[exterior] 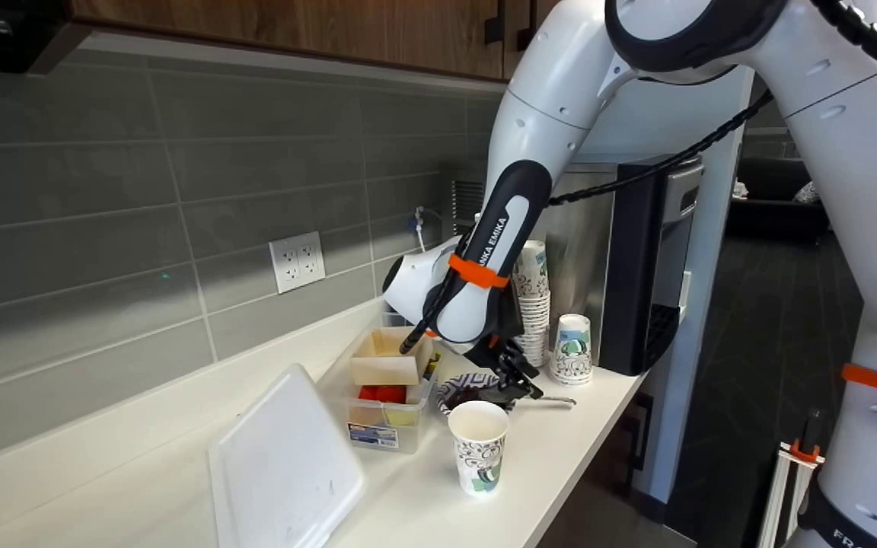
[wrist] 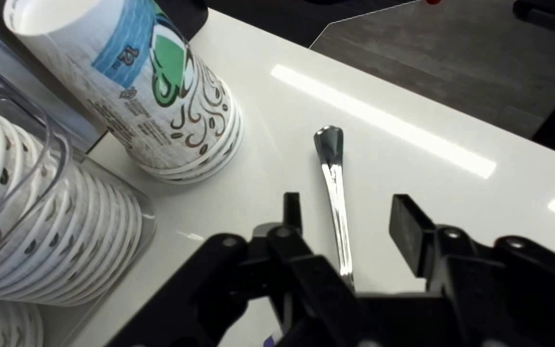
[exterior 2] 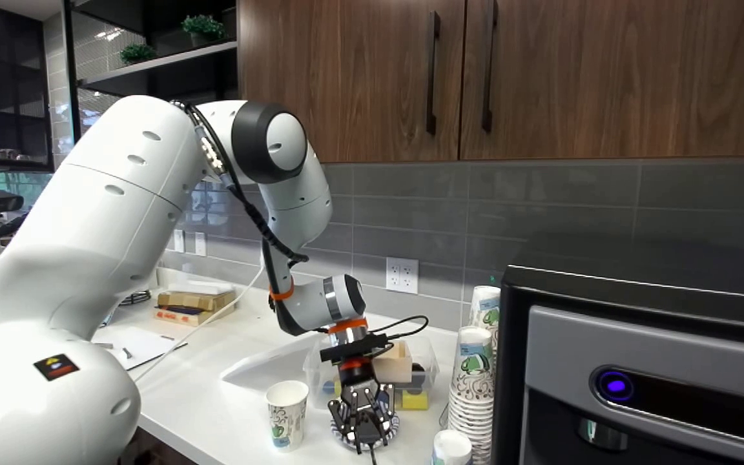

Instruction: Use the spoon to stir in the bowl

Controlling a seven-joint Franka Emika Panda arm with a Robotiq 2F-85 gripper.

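Note:
The silvery spoon's handle (wrist: 338, 202) shows in the wrist view between the two open fingers; its lower end is hidden behind the gripper. In the exterior views the handle sticks out past the bowl over the counter (exterior: 553, 400) (exterior 2: 372, 456). The bowl (exterior: 455, 387) has a dark-and-white patterned rim and a dark inside; it also shows behind the fingers in an exterior view (exterior 2: 392, 431). Only a small purple sliver of its pattern shows in the wrist view. My gripper (wrist: 350, 221) is open and empty, low over the bowl's handle side (exterior: 534, 387) (exterior 2: 368, 431).
A white paper cup (exterior: 479, 453) stands in front of the bowl. A short cup stack (wrist: 181, 106) and tall cup stacks (exterior: 535, 327) stand beside the water dispenser (exterior: 640, 281). A clear bin (exterior: 385, 426) sits behind the bowl. A white lid (exterior: 282, 464) leans nearby.

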